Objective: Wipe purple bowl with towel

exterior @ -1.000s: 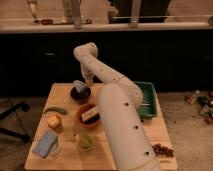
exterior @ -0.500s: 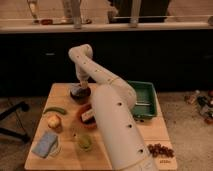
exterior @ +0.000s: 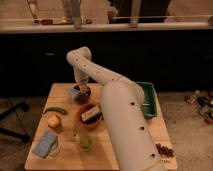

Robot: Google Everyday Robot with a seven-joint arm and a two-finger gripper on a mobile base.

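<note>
BACK LEFT OF THE BENCH: My end effector (exterior: 80,89) hangs down over the purple bowl (exterior: 84,95), which sits dark and low just beyond the red bowl (exterior: 83,121) on the bench (exterior: 65,161). My arm drops steeply from its elbow and the wrist hides the tip. I cannot tell whether the end effector is spread or pressed together, nor whether it touches the bowl. A pale patch (exterior: 73,92) just left of the bowl may be the towel, but I cannot say for sure. A blue cloth (exterior: 45,144) lies well apart at the front left corner.

I judge the step in hand to be the wipe itself. To do it well, I should hold the cloth flat against the bowl's inside, press lightly, and sweep in small circles around the wall. Pushing sideways is the risk, since a light bowl on a smooth bench would likely slide. The red bowl is near on the front side and a green pepper (exterior: 55,110) lies to the front left, so strokes should be short and inside the rim. If the towel is not in my grip, it must be fetched first.
</note>
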